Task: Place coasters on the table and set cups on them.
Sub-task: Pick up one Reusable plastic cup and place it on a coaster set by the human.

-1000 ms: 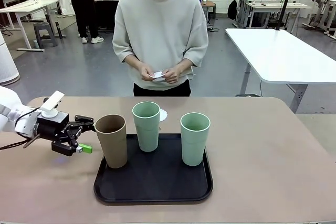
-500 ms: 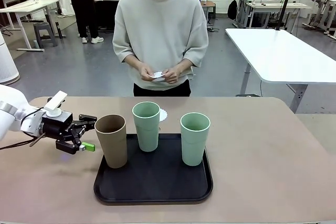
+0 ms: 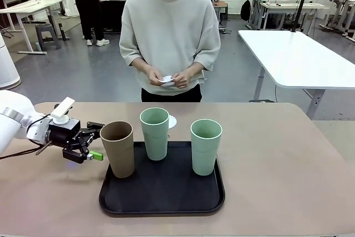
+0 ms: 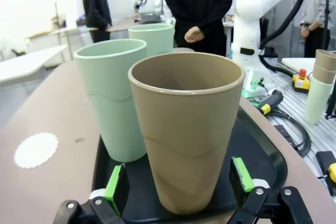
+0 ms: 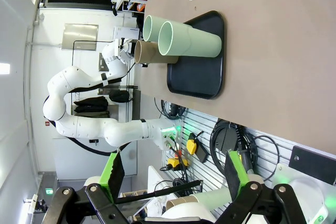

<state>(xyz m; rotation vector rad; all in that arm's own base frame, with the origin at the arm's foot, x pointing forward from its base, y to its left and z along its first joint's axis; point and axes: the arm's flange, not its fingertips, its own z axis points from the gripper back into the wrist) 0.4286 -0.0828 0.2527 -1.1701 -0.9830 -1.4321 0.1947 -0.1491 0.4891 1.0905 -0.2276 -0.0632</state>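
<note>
Tray [image 3: 161, 199]: black, near the table's [image 3: 277, 159] front edge, carrying all three cups.
Left gripper [image 3: 95, 141] [image 4: 178, 179]: jaws wide, pads just short of the brown cup [image 3: 118, 149] [image 4: 186, 129], not clamped.
Right gripper [image 5: 174, 174]: spread wide, empty, well apart from the tray.
Mint cups [image 3: 155, 133] [image 3: 206, 147]: upright, right of the brown one.
Coaster [image 3: 172, 121] [image 4: 35, 149]: flat on the table just behind the tray.
Hands [image 3: 166, 77]: person's, together, holding something small and white.

Brown cup [image 3: 117, 149] and mint cups [image 3: 154, 133] [image 3: 206, 146]: smooth, matt, plastic look. Tray [image 3: 161, 192]: black, smooth, faint sheen. Table [image 3: 277, 165]: beige, matt. Doily [image 3: 172, 121] at tray's 12 o'clock: white lacy paper.
</note>
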